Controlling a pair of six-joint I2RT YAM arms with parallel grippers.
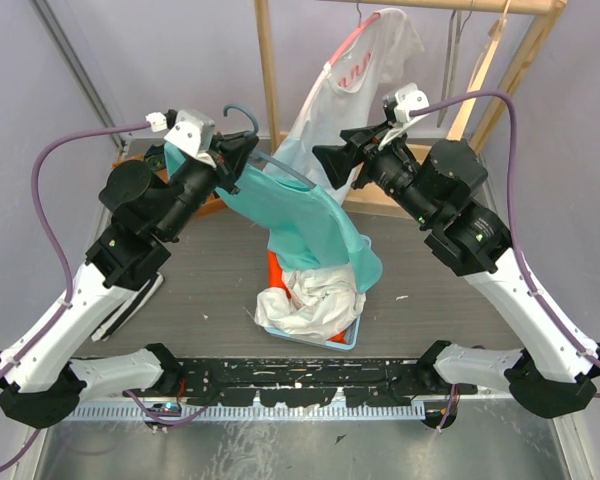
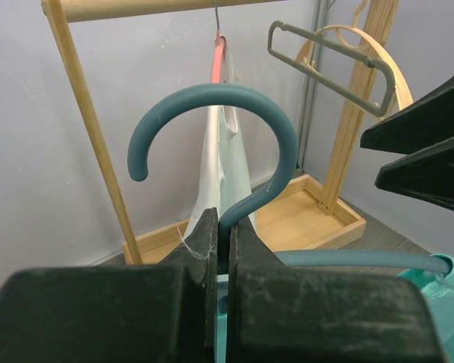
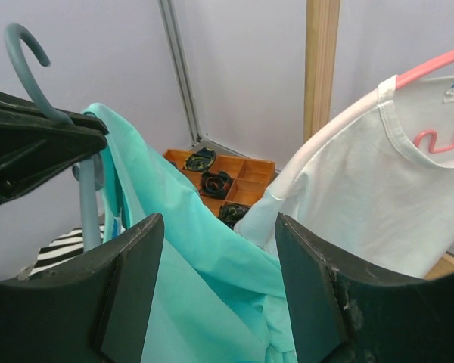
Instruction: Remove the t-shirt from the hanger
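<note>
- Left gripper (image 2: 223, 227): clenched on the neck of the blue-grey hanger (image 2: 212, 94), just below its hook, holding the hanger up above the desk (image 1: 210, 300).
- Right gripper (image 1: 335, 160): released, with its jaws standing apart and nothing between them. It sits just beside the raised shoulder of the teal t-shirt (image 1: 300, 215). Whether a finger touches the cloth cannot be told.
- Teal t-shirt: hangs from the hanger between the two arms. Its lower part trails down toward the heap of clothes (image 1: 305, 300) lying in a pale blue tray at the middle of the desk.
- Hanger arm (image 2: 363, 261): in the left wrist view, the arm on the right gripper's side shows bare along most of its length, with teal cloth only at its far tip.
- Background: a white t-shirt (image 1: 350, 80) on a pink hanger hangs from the wooden rack (image 1: 267, 60) and is not in play.
- Progress, as judged: the hanger is off the rack and firmly held, so the set-up is done, but the t-shirt is not yet free of it.
- Remaining, as judged: the right gripper must take the cloth at the shoulder, draw it off the hanger's end, and then clear the other side.
</note>
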